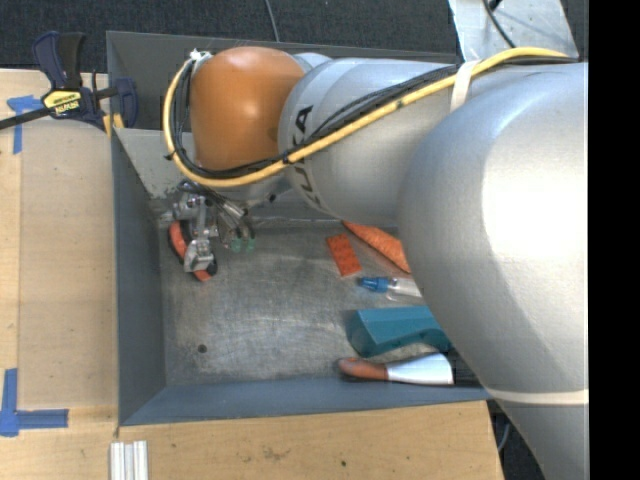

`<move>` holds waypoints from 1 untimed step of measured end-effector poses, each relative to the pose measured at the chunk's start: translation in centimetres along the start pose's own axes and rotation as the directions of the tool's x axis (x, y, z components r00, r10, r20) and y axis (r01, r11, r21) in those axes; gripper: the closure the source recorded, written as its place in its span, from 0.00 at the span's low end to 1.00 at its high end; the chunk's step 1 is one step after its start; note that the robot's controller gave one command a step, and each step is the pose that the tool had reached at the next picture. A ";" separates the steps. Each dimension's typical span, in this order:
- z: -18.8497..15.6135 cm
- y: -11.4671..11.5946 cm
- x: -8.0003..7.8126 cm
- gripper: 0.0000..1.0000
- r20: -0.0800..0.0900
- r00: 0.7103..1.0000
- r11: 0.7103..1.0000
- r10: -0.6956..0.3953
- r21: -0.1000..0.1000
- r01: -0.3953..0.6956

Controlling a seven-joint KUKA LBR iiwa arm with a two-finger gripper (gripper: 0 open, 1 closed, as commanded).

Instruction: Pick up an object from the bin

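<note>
We see the gripper (pixel 200 256) low in the grey metal bin's (pixel 140 298) far left corner, against a small red-orange curved piece (pixel 179 240); whether it grips, we cannot tell.

bin (pixel 140 298): grey metal, matt, floor scuffed | arm shell (pixel 500 208): smooth, glossy silver | wrist cover (pixel 235 98): smooth glossy orange | teal block (pixel 395 328), lower right: matt | hand (pixel 200 253): dull grey metal

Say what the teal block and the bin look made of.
Teal block: probably foam or soft plastic; matte, with no glare on its faces. Bin: metal, dull grey, with scuffed, brushed streaks across its floor.
</note>
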State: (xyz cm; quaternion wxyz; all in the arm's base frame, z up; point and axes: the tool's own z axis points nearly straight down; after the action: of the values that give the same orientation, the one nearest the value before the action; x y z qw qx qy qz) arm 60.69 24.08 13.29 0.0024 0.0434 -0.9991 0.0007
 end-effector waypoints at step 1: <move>-5.4 0.0 -0.2 1.00 0.011 1.000 1.000 0.015 -0.003 -0.015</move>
State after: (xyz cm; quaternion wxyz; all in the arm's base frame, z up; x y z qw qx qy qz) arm 60.92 24.10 18.69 -0.0030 0.0361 -0.9993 -0.0008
